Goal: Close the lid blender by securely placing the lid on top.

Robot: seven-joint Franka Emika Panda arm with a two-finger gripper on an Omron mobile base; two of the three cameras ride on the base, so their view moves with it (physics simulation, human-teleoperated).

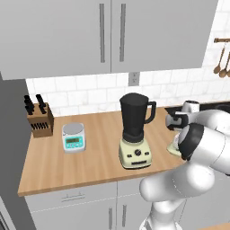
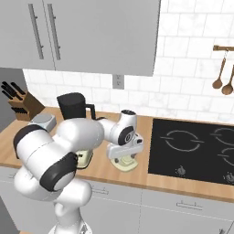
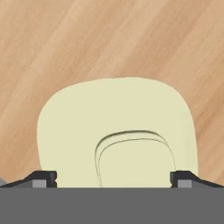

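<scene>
Gripper spread wide, one fingertip on each side of the lid's raised knob, low over it; contact cannot be judged. Lid: pale cream, roundish, lying flat on the wooden counter, largely hidden by the arm in the base views. Blender stands left of it, well apart, dark jar uncovered. Scale display unreadable.
</scene>
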